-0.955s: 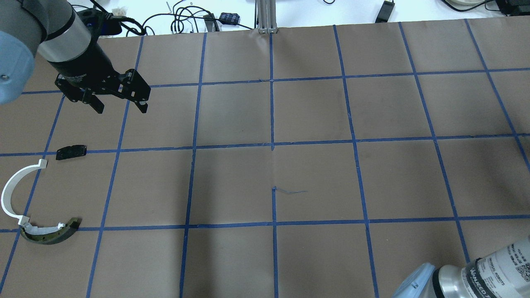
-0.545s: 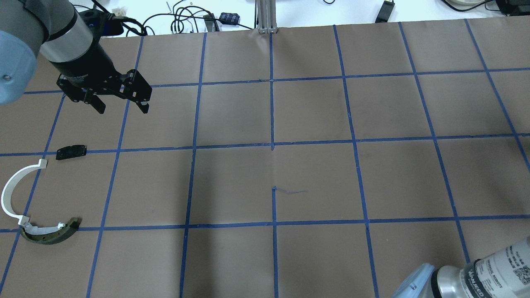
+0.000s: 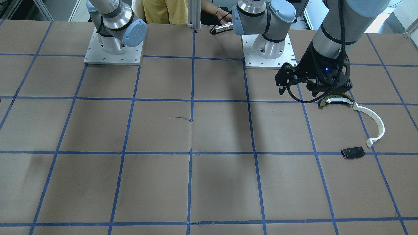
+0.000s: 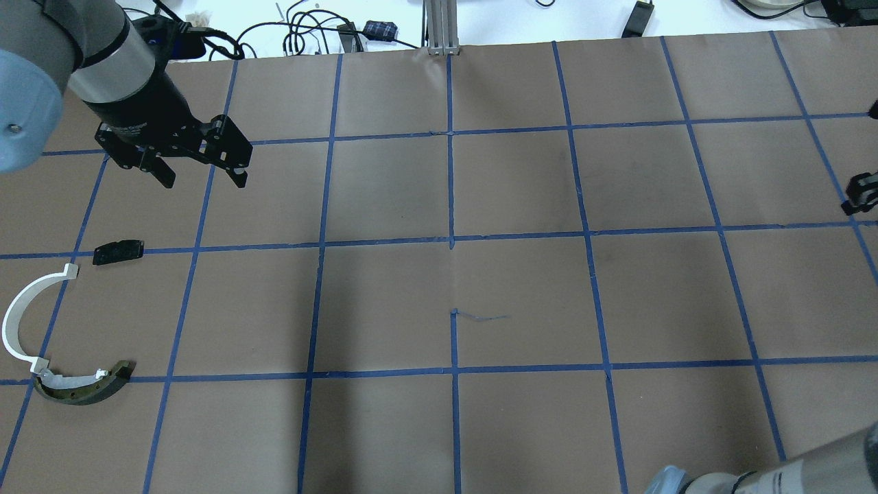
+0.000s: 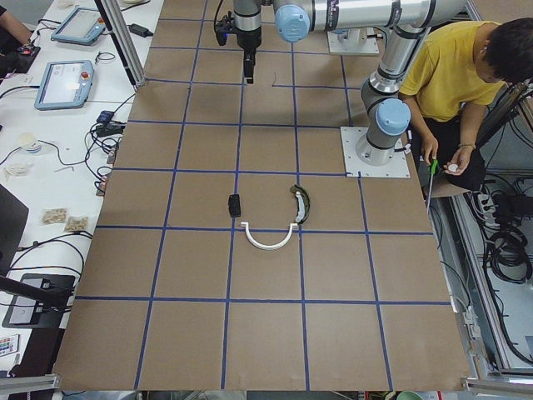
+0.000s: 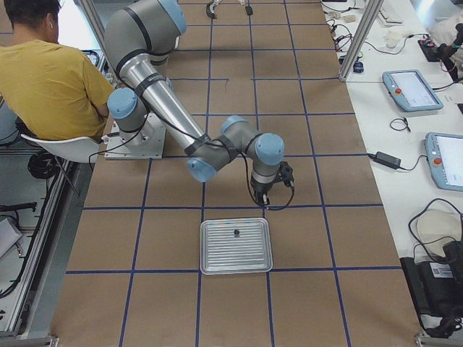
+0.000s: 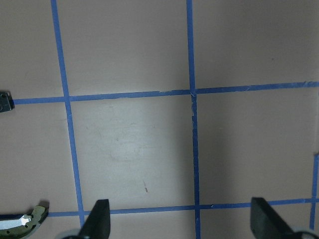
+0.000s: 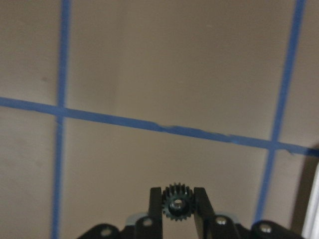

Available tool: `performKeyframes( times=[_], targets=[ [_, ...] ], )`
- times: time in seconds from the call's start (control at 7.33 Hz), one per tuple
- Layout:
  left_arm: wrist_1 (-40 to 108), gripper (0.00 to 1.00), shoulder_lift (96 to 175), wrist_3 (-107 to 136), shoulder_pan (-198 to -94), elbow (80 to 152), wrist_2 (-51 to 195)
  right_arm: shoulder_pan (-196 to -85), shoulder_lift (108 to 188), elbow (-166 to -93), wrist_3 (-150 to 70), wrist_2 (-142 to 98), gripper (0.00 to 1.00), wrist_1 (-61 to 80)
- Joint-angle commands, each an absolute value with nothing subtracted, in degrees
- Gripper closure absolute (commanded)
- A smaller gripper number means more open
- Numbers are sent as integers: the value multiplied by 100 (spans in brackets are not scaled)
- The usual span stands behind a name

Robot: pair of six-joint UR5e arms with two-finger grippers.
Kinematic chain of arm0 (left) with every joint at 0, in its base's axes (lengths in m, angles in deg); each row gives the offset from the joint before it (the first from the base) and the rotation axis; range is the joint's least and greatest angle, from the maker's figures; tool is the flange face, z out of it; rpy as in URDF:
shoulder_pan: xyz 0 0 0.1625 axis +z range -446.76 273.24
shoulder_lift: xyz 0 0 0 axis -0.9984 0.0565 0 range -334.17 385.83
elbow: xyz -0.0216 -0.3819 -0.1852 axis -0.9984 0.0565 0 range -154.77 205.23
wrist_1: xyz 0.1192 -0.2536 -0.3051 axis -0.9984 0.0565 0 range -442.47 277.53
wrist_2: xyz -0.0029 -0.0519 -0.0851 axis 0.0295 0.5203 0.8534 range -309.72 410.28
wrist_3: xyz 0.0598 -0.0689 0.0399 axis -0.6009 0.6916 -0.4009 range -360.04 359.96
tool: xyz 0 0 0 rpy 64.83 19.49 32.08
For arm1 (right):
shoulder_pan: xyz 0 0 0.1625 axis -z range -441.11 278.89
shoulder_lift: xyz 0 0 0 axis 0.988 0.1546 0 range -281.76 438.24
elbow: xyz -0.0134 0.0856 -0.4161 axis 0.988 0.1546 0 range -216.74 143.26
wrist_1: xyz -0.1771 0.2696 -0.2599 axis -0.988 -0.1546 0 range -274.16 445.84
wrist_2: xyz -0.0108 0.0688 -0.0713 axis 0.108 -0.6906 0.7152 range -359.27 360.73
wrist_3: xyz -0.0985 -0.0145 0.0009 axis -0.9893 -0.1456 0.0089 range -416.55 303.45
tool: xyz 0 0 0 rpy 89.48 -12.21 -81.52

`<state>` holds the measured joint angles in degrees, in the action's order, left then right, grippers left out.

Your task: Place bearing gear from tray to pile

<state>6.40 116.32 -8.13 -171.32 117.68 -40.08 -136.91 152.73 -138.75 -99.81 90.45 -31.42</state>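
My right gripper [image 8: 176,195] is shut on a small black toothed bearing gear [image 8: 176,204] and holds it above brown paper with blue tape lines. In the exterior right view it [image 6: 263,199] hangs by the far right corner of the metal tray [image 6: 217,254]. The pile lies on the robot's left: a white curved strip [image 4: 19,322], a dark arc piece [image 4: 82,391] and a flat black plate [image 4: 118,252]. My left gripper [image 4: 202,175] is open and empty, raised beyond the black plate; its fingertips [image 7: 99,216] show over bare paper.
A small dark part [image 6: 236,232] lies in the tray. Cables and boxes [image 4: 329,31] line the far table edge. A person in yellow [image 6: 51,79] sits behind the robot's bases. An aluminium post [image 4: 442,27] stands at the far middle.
My right arm has swung: its gripper now shows at the overhead view's right edge. The left gripper has barely moved.
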Motion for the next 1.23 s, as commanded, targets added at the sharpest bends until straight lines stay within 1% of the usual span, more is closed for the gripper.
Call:
performKeyframes(
  times=[0.0,0.14,0.27,0.41,0.55,0.68,0.82,0.95,1.09],
  targets=[
    [638,0,11653,-813,-17131,11769,-3998,-16142,15769,-14344,-7057,8888,100,-3516],
    [638,0,11627,-813,-17131,11769,-4024,-17092,15743,-14405,-5826,8853,100,-3536],
    [647,0,11636,-813,-17131,11769,-4051,-17894,15517,-14362,-4926,8740,100,-3684],
    [647,0,11636,-813,-17131,11778,-4051,-18789,15262,-14371,-3794,8739,100,-4347],
    [638,0,11671,-786,-17140,11778,-4007,-19416,14842,-14345,-2991,8730,98,-4719],
    [638,0,11645,-812,-17140,11778,-4033,-19770,14499,-14370,-2792,8730,96,-5192],
    [638,0,11627,-813,-17140,11778,-4051,-19878,14356,-14414,-2790,8739,85,-5249],
    [630,0,11671,-813,-17114,11778,-4025,-19888,14328,-14406,-2833,8730,68,-5206],
    [621,0,11671,-830,-17096,11787,-4024,-19880,14337,-14354,-2903,8730,35,-5215]
  ],
)
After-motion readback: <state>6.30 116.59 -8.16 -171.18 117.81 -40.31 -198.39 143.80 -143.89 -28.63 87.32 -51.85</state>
